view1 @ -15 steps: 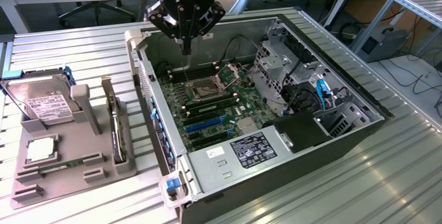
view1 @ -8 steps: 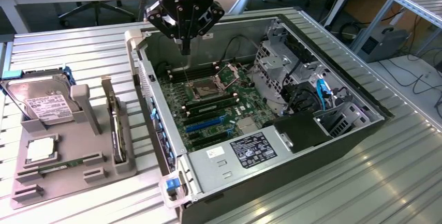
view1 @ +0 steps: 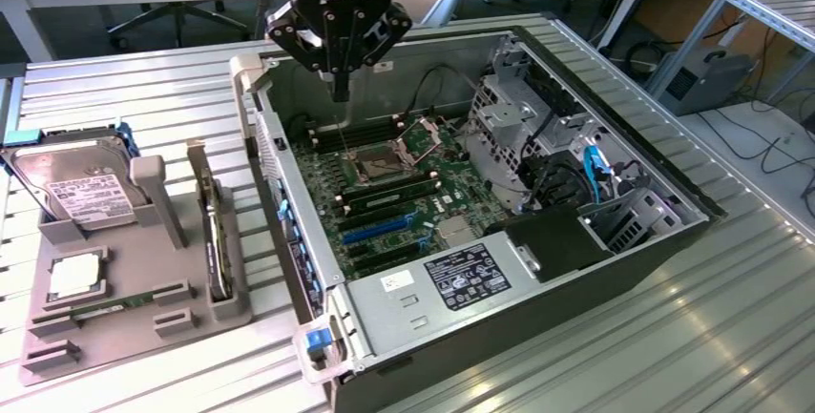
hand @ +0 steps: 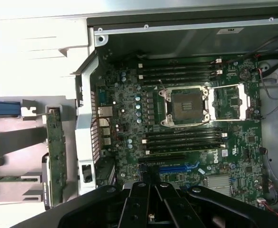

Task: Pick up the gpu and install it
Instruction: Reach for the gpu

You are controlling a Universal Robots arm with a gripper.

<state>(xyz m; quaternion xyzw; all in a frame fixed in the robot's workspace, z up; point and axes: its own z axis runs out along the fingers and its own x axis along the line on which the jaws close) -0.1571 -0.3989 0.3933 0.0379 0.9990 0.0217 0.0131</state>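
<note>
The gpu stands on edge in a slot of the grey holder tray at the exterior view's left, beside the open computer case. In the wrist view the gpu appears edge-on as a thin green board outside the case wall. My gripper hangs over the far end of the case, above the motherboard, well away from the gpu. Its fingers are shut together with nothing between them. The gripper looks down on the motherboard.
The case lies open on a slatted metal table. A blue expansion slot lies near the CPU socket. The tray also holds a hard drive, a processor and a memory stick. The drive cage rises inside.
</note>
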